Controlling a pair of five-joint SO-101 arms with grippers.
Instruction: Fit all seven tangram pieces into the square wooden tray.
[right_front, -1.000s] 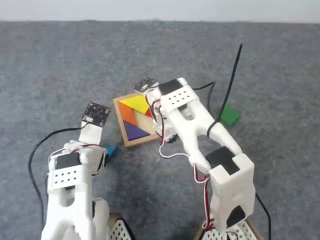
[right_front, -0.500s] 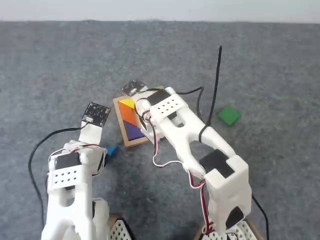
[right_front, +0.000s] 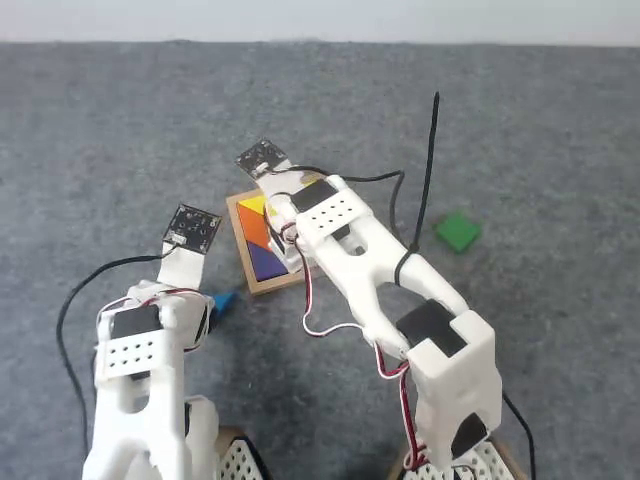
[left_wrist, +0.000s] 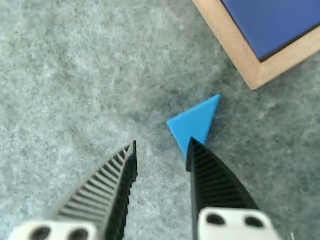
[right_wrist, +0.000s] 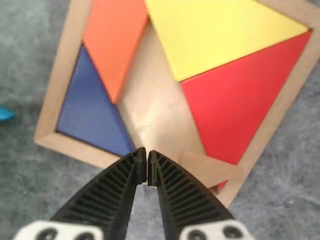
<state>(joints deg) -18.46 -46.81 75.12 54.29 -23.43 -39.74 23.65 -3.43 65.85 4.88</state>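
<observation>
the wooden tray (right_wrist: 56, 75) lies flat on the grey tabletop (right_front: 120, 130), in front of the two arms. five pieces lie inside it: a yellow triangle (right_wrist: 215, 35), a red triangle (right_wrist: 240, 100), an orange piece (right_wrist: 112, 40), a dark blue triangle (right_wrist: 90, 115) and a small wood-coloured triangle, tilted over the tip of the red one. the yellow one and the red one touch along one side. the orange piece sits right beside the dark blue triangle at the other side of the tray. a patch of bare wood shows in the middle, between the pieces. the right tool (right_wrist: 146, 151) hangs over the tray, above its edge near the dark blue triangle. its two fingers are pressed together and hold nothing. the left tool (left_wrist: 162, 145) is low over the tabletop, just outside a corner of the tray. its fingers stand a little apart, with nothing between them. a small light blue triangle (left_wrist: 195, 122) lies on the tabletop there, and the tip of one finger is right at its edge. a green square (right_front: 458, 231) lies on the tabletop to the right of the right arm, well apart from the tray.
</observation>
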